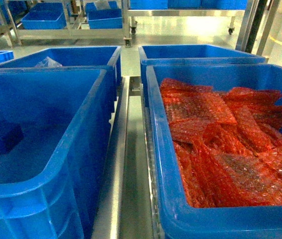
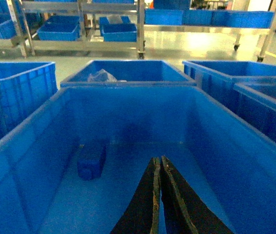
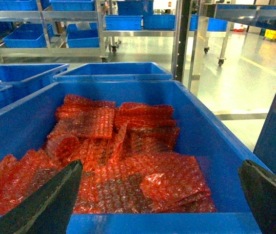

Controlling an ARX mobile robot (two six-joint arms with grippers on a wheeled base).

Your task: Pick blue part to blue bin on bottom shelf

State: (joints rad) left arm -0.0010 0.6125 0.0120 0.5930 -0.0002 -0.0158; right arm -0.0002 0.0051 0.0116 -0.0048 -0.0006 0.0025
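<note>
The blue part (image 2: 91, 160) lies on the floor of the blue bin (image 2: 26, 141), near its left wall, toward the far end. It looks like a small, stiff plastic block, probably light, though the view is dim and blurred; its smooth faces may be slippery, so gripping across its two long sides seems best. The left gripper (image 2: 158, 168) hovers over the bin's near end, pointing forward, jaws pressed together and empty. The right gripper (image 3: 157, 170) hangs over the neighbouring crate (image 3: 211, 141) of red bubble wrap (image 3: 123, 156), jaws spread wide, holding nothing.
</note>
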